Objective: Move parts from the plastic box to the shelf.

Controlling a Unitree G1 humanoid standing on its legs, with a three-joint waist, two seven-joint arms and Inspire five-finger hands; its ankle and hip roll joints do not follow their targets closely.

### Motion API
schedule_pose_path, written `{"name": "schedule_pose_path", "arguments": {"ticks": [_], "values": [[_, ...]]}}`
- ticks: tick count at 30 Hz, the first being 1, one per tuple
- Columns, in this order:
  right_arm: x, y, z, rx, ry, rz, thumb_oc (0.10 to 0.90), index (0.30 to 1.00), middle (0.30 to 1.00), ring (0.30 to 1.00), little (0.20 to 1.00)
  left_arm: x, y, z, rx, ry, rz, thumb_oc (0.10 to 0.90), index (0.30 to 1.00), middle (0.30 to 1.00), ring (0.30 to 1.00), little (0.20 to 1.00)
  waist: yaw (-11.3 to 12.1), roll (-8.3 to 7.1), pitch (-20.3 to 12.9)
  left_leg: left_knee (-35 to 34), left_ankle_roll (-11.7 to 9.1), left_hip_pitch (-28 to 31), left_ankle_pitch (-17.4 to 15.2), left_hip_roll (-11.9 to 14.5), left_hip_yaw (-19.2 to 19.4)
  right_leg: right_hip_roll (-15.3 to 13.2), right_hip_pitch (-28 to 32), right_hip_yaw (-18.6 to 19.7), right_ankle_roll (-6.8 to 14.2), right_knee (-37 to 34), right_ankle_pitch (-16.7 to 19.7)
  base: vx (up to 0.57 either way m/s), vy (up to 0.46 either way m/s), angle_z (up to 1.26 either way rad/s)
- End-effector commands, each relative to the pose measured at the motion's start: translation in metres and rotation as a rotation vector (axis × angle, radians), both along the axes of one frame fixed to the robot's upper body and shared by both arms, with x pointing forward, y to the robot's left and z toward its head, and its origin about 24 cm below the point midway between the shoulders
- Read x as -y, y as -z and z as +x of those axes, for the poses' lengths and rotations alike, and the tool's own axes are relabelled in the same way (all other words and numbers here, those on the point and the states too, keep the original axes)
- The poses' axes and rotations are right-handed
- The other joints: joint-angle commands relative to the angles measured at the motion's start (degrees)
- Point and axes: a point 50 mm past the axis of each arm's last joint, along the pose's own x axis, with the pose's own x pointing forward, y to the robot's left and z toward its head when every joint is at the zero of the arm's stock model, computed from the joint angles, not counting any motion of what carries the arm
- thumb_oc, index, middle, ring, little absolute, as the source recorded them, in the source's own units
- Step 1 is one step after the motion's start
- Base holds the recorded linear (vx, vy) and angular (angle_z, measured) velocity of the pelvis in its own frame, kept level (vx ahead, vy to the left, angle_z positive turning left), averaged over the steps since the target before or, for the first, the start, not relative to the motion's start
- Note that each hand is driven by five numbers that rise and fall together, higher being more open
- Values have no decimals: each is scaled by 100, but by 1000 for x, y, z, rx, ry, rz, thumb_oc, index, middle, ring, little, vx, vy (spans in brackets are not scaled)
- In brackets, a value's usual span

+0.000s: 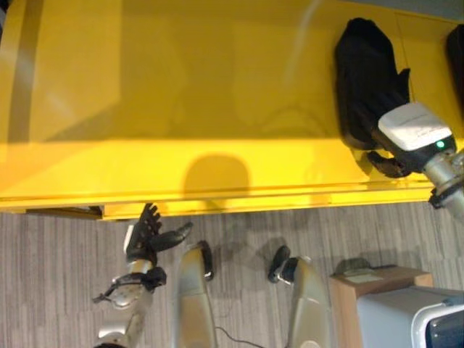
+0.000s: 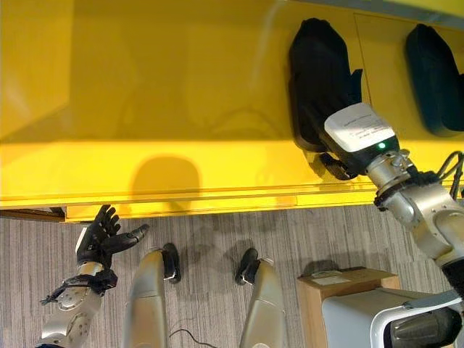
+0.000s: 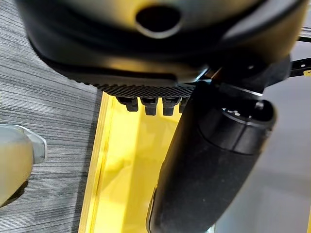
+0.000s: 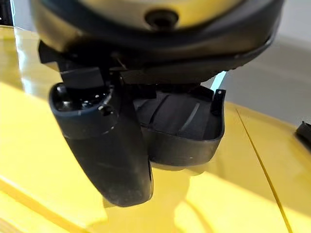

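A long black part (image 1: 366,80) lies on the yellow shelf (image 1: 181,87) at the right. My right hand (image 1: 391,165) rests at the part's near end. In the right wrist view the thumb (image 4: 107,145) stands straight beside the part (image 4: 184,131) and does not grip it, so the hand looks open. A second black part (image 2: 435,80) lies further right on the shelf. My left hand (image 1: 145,235) hangs open over the floor just below the shelf's front edge, with nothing in it.
A brown cardboard box (image 1: 377,283) and a grey plastic box (image 1: 399,319) stand on the carpet at the lower right. The shelf's left and middle (image 2: 145,72) are bare yellow. Its front lip (image 1: 217,203) runs across the view.
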Motion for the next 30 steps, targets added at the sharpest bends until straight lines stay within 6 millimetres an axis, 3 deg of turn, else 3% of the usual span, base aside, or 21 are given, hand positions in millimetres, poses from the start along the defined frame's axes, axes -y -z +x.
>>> {"name": "schedule_pose_path", "arguments": {"ticks": [1,7,14,25,28,30], "values": [[23,-59,-1,147,94,63,900,1000,1000,1000,1000,1,-30,3,153,85,55,900,1000,1000,1000,1000,147,93,-190,-685,-742,273,474,131,-1023,-63,155,-15,204,-67,79,-5,-4,-3],[26,-71,1,157,114,58,900,1000,1000,1000,1000,-1,-29,2,150,76,47,900,1000,1000,1000,1000,139,98,-189,-721,-738,298,490,112,-1020,-65,190,-16,210,-86,83,0,0,0],[24,-90,-13,237,91,39,900,1000,1000,1000,1000,-5,-28,-1,147,55,48,900,1000,1000,1000,1000,89,90,-200,-719,-742,294,487,103,-1015,-59,185,1,217,-81,73,0,0,0],[26,-100,-24,265,97,-4,900,1000,1000,1000,1000,-7,-28,-3,145,48,44,900,1000,1000,1000,1000,20,77,-192,-685,-732,308,458,125,-1001,-55,176,35,220,-46,51,0,0,0],[23,-105,-31,294,80,-17,900,1000,1000,1000,1000,-8,-28,-4,144,39,44,900,1000,1000,1000,1000,-29,67,-200,-686,-740,312,459,127,-1001,-60,174,41,225,-41,53,0,0,0],[17,-122,-49,405,37,-40,900,1000,1000,1000,1000,-13,-26,-8,141,5,40,900,1000,1000,1000,1000,-138,66,-234,-657,-743,293,442,134,-994,-35,140,58,228,-22,44,0,0,0]]}}
